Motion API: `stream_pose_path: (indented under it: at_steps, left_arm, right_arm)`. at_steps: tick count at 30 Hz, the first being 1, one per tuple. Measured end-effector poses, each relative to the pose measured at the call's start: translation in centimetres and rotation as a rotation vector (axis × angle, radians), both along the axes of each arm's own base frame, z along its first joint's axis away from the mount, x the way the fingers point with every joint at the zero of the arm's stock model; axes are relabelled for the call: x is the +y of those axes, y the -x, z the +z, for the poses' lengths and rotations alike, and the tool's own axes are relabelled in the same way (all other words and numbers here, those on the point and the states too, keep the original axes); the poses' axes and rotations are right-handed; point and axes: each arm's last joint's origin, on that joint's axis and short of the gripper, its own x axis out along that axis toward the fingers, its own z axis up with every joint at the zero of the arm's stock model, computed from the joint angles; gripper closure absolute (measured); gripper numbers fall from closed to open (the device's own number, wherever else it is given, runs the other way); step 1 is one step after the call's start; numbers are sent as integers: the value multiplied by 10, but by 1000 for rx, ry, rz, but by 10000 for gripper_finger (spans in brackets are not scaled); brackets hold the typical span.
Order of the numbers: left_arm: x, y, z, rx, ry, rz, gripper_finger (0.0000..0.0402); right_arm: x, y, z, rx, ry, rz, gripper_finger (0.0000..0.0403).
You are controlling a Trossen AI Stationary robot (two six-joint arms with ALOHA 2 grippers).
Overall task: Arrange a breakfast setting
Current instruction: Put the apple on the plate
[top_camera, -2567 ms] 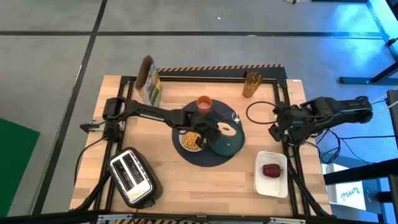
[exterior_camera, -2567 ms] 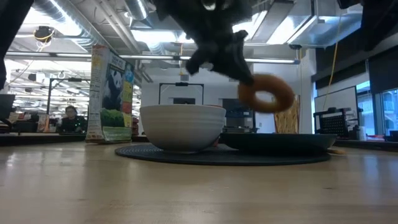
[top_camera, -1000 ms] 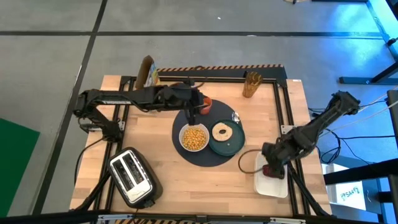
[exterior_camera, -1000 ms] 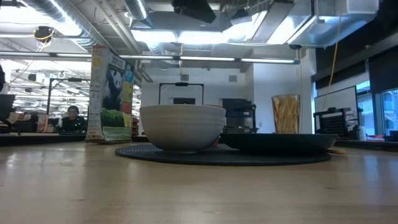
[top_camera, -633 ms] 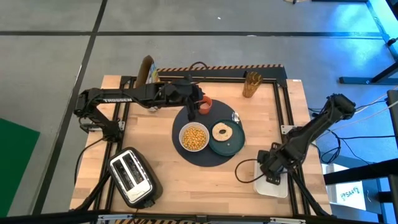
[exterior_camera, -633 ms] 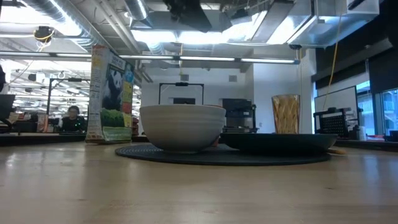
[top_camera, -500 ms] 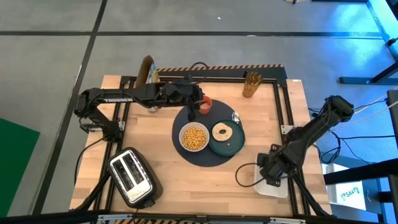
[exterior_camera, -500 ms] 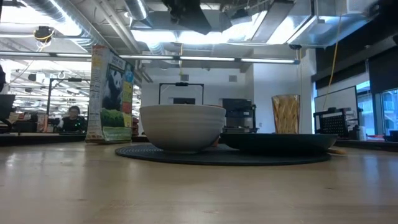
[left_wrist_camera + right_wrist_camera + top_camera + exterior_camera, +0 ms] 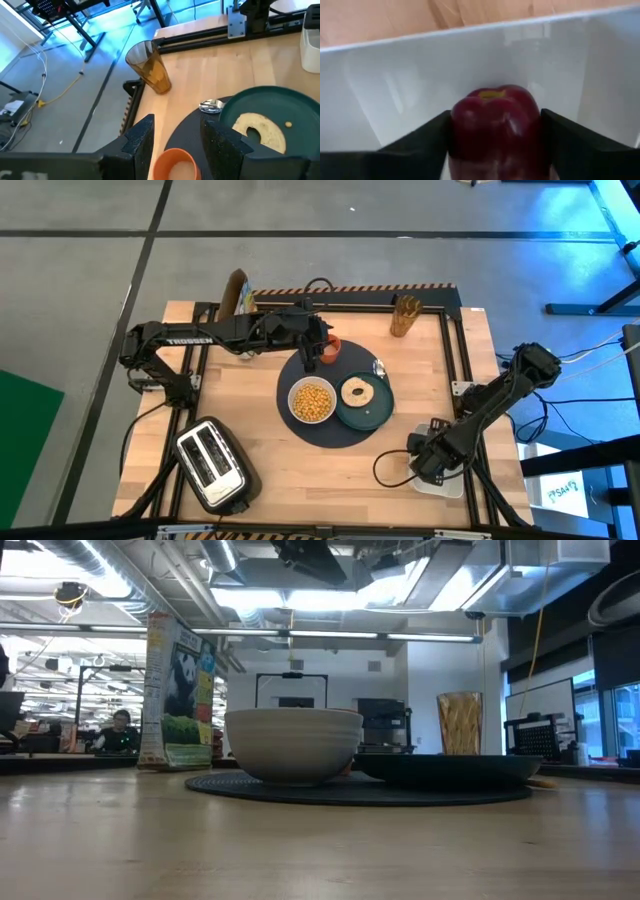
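Note:
The round dark-grey mat (image 9: 300, 427) carries the white bowl (image 9: 312, 400) of yellow cereal, the teal plate (image 9: 372, 413) with the toasted ring (image 9: 357, 392), the orange cup (image 9: 331, 347) and the spoon (image 9: 379, 367). My left gripper (image 9: 316, 352) hangs partly open, well above the cup (image 9: 175, 162). My right gripper (image 9: 432, 463) is down in the white tray (image 9: 452, 483), open, with the dark-red fruit (image 9: 495, 125) filling the gap between its fingers. In the high view the gripper hides the fruit. My right gripper has a finger (image 9: 420, 142) close against each side of the fruit, which lies on its side on the tray's floor. I cannot tell whether the fingers touch it. My left gripper touches nothing.
A silver toaster (image 9: 211, 463) stands at the near left. A cereal box (image 9: 237, 292) and an amber glass (image 9: 404, 314) stand along the far edge. Bare wood lies between the mat and the tray.
Earlier my left gripper held the ring over the plate; the ring now lies on the plate and that gripper has gone to the cup and stayed there. My right gripper has come from the right edge, gone down into the tray and edged toward the near edge, around the fruit.

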Motion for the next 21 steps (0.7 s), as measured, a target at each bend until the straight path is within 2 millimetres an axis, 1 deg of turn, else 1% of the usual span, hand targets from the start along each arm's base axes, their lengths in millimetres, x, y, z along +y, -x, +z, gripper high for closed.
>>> stream_pose_path:
  at_steps: [2, 3, 7, 10, 13, 16, 19, 21]
  left_arm:
    - [0, 0, 0, 1, 1, -2, 250]
    - [0, 0, 0, 2, 2, -2, 250]
    - [0, 0, 0, -9, 23, 6, 250]
    - [-3, 4, 6, -36, 51, -35, 250]
    - [-5, 9, 17, -103, 73, -88, 250]
    - [-6, 9, 24, -156, 84, -107, 250]
    - [-7, 9, 26, -201, 146, -123, 250]
    - [-8, 8, 32, -261, 198, -160, 250]
  right_arm:
    - [0, 0, 1, -1, -10, -3, 173]
    - [-1, 1, 3, -5, -15, -9, 179]
    - [-5, 5, 18, -66, -45, -90, 179]
    - [-13, 9, 38, -170, -66, -207, 179]
    - [-24, 15, 64, -340, -98, -340, 179]
    - [-39, 23, 92, -555, -123, -467, 179]
    - [-56, 31, 118, -808, -137, -586, 179]
    - [-67, 36, 134, -1005, -145, -675, 179]
